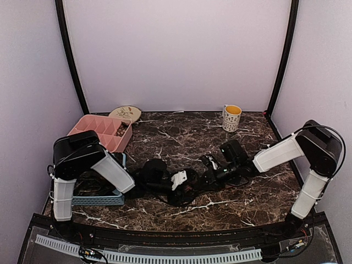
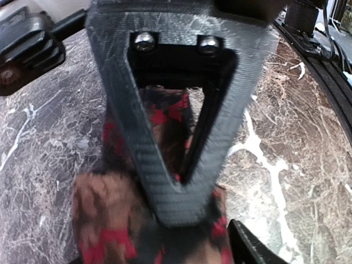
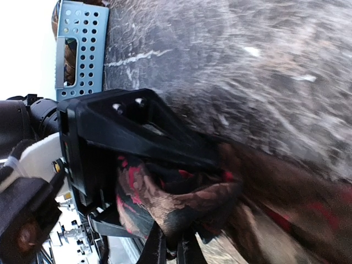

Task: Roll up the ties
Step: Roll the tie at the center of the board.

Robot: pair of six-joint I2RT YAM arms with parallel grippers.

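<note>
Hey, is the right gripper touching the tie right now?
Touching. The right wrist view shows the right gripper shut on the tie, with the red-patterned fabric bunched up in its grip.

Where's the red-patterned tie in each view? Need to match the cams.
Top external: cannot pick it out; lost in the dark clutter mid-table.
Left wrist: tie lower centre, running under the left fingers.
Right wrist: tie lower centre, bunched at the right fingers.
Shared landmark: the brown marble tabletop, also at right and upper right.
</note>
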